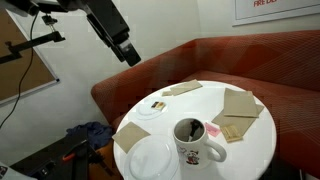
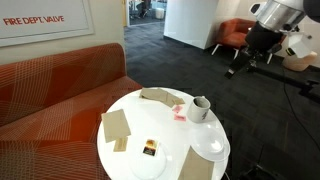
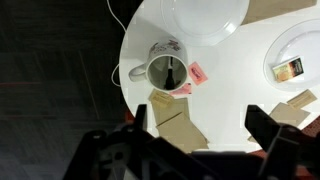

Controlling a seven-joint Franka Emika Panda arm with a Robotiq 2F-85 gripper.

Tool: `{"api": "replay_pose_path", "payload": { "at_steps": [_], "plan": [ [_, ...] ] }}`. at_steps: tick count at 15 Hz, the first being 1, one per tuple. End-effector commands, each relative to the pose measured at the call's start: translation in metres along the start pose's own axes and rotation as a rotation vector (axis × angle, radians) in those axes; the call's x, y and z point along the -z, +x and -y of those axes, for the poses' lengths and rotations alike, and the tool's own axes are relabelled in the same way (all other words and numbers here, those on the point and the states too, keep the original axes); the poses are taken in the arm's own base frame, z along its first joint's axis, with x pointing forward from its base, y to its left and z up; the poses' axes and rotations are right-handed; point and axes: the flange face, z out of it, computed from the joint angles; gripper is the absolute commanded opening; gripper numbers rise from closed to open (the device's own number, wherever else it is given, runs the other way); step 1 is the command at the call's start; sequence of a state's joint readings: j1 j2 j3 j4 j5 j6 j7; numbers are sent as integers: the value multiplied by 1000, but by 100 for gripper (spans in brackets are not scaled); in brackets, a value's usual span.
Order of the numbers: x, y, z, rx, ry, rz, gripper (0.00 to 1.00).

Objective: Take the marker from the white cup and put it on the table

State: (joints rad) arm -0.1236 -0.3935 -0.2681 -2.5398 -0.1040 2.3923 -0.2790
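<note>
Marker (image 3: pixel 170 72) is not in my end effector (image 3: pixel 200 118): the fingers (image 3: pixel 262 128) stand spread wide, gripping nothing, at the bottom edge of the wrist view, well above the worktop (image 3: pixel 235 60). Just past them, at lower centre of the frame, lies a brown napkin (image 3: pixel 172 110). Beyond it, left of centre, stands the mug (image 3: pixel 165 68), its handle pointing to the left. The marker leans inside it, a thin stick against the dark interior. A pink slip (image 3: pixel 197 73) lies just beside the mug on its right. At the right edge sits a plate (image 3: pixel 300 40) carrying a small packet (image 3: pixel 290 68). A bigger plate (image 3: pixel 205 15) fills the top centre. In an exterior view a red-brown bench (image 1: pixel 250 60) curves behind the worktop, upper right.
</note>
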Motion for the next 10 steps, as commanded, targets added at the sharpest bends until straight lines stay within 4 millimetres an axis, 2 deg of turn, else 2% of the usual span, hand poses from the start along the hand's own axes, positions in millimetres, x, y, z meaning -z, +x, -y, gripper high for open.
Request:
{"api": "replay_pose_path", "payload": {
  "at_steps": [1,8,10],
  "plan": [
    [-30,1,-14,37,-11,-8,100],
    [-91,5,-34,19,-19,22,100],
    [-106,7,-36,18,-14,39,96]
  ]
}}
